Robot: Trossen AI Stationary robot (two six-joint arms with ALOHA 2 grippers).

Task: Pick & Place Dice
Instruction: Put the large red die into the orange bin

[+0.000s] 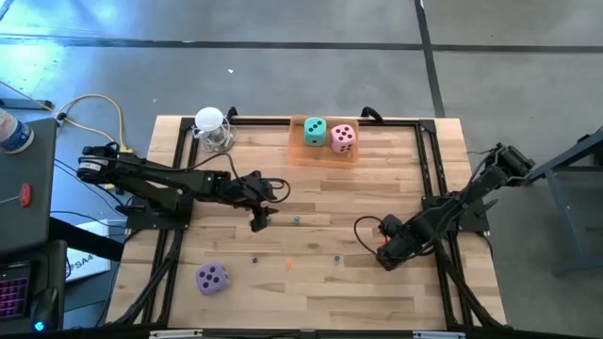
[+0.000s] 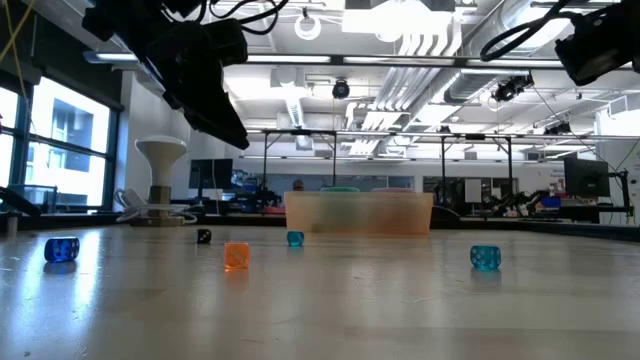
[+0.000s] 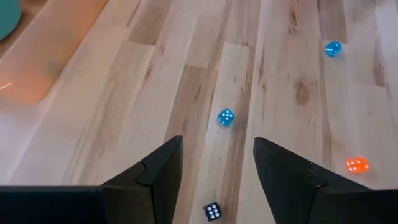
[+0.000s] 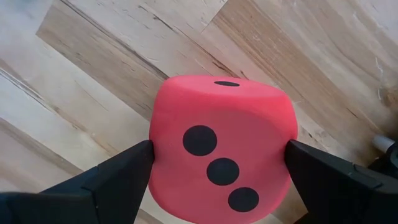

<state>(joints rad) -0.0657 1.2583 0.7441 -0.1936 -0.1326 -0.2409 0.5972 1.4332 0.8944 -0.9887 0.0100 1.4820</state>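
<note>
A red die [image 4: 217, 112] sits on the wooden table near its right front, mostly hidden under my right gripper [image 1: 386, 254] in the high view. That gripper [image 4: 219, 149] points down, open, one finger on each side of the die. A teal die [image 1: 315, 132] and a pink die [image 1: 343, 138] lie in the translucent orange tray [image 1: 300, 151] at the far edge. A purple die [image 1: 211, 278] rests on the table at the near left. My left gripper [image 1: 259, 217] hangs open above mid-table, nothing between its fingers [image 3: 158, 180]. My right gripper comes at the red die from above, fingers pointing down. Its fingertips [image 4: 140, 158] stand level with two opposite sides of the die [image 4: 163, 155]. I cannot tell whether they touch; no dent shows in the sides.
Tiny bead-like dice lie scattered mid-table: teal [image 3: 226, 117], black [image 3: 212, 211], orange [image 3: 357, 165], blue [image 3: 333, 48]. A white stand [image 1: 212, 127] is at the far left. A dark frame [image 1: 429, 169] borders the tabletop.
</note>
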